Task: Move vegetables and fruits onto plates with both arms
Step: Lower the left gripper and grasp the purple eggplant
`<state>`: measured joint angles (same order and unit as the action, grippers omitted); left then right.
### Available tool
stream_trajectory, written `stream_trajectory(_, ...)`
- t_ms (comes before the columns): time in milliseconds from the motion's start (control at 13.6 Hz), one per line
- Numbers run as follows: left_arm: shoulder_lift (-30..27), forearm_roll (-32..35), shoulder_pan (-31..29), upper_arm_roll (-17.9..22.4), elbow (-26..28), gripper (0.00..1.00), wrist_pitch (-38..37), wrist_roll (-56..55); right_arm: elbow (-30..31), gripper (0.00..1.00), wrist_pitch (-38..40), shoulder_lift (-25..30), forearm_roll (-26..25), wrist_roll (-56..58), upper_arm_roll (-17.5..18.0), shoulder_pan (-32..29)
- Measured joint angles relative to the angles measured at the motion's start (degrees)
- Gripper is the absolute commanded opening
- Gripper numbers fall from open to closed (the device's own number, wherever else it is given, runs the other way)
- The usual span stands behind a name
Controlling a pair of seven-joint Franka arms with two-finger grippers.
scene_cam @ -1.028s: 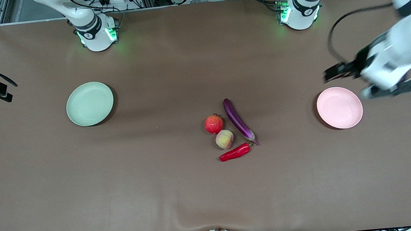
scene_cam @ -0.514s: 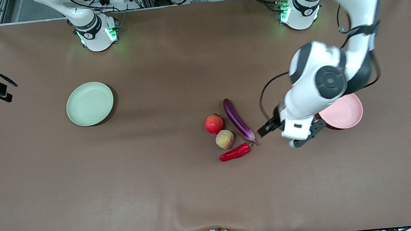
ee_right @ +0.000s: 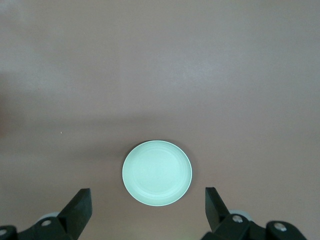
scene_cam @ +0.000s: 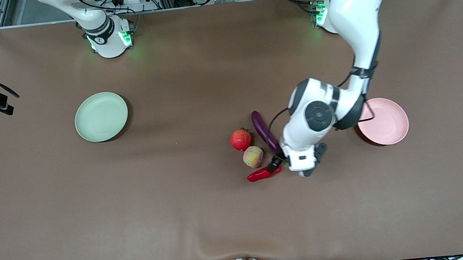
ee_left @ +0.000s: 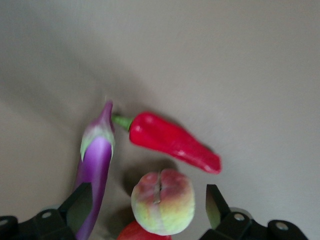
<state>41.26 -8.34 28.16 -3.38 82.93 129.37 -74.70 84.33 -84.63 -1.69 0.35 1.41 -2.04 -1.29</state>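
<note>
Hovering over the chili pepper (scene_cam: 264, 172) mid-table, your left gripper (ee_left: 147, 207) keeps its fingers spread, holding nothing, likely to straddle it; beside it lie eggplant (scene_cam: 264, 130), peach (scene_cam: 253, 156) and pomegranate (scene_cam: 241, 139); your right gripper (ee_right: 147, 207), fingers likewise spread and empty, waits above the green plate (scene_cam: 101, 116); the pink plate (scene_cam: 385, 121) sits toward the left arm's end.

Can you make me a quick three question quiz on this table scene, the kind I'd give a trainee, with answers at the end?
1. True or false: a fruit already lies on the pale green plate.
2. Which piece lies nearest the front camera: pomegranate, peach, eggplant or chili pepper?
3. The left gripper is over which end of the chili pepper?

Key
1. False; both it and the pale pink plate hold nothing.
2. The chili pepper.
3. Its stem end, jaws open. The right gripper, also open, waits high above the green plate.
</note>
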Motion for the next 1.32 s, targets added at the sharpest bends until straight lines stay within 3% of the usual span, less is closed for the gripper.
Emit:
stream_trajectory(220, 2.27, 0.00, 0.62, 0.27, 0.33, 1.00, -0.39, -2.83, 0.00, 1.00, 0.01, 0.00, 0.00, -0.02, -0.04, -0.02)
stream_trajectory(587, 2.49, 0.00, -0.31, 0.73, 1.20, 1.00, -8.80, -4.79, 0.00, 1.00, 0.03, -0.01, 0.00, -0.03, -0.08, -0.07)
stream_trajectory(1175, 4.66, 0.11, 0.92, 0.58, 3.43, 1.00, -9.04, -5.27, 0.00, 1.00, 0.09, -0.01, 0.00, -0.03, -0.08, -0.07)
stream_trajectory(1248, 5.15, 0.16, 0.96, 0.57, 3.42, 0.80, -8.84, -5.27, 0.00, 1.00, 0.09, -0.01, 0.00, -0.03, -0.08, -0.07)
stream_trajectory(1322, 5.54, 0.20, 1.07, 0.57, 3.36, 0.45, -8.37, -5.27, 0.00, 1.00, 0.10, -0.01, 0.00, -0.03, -0.08, -0.07)
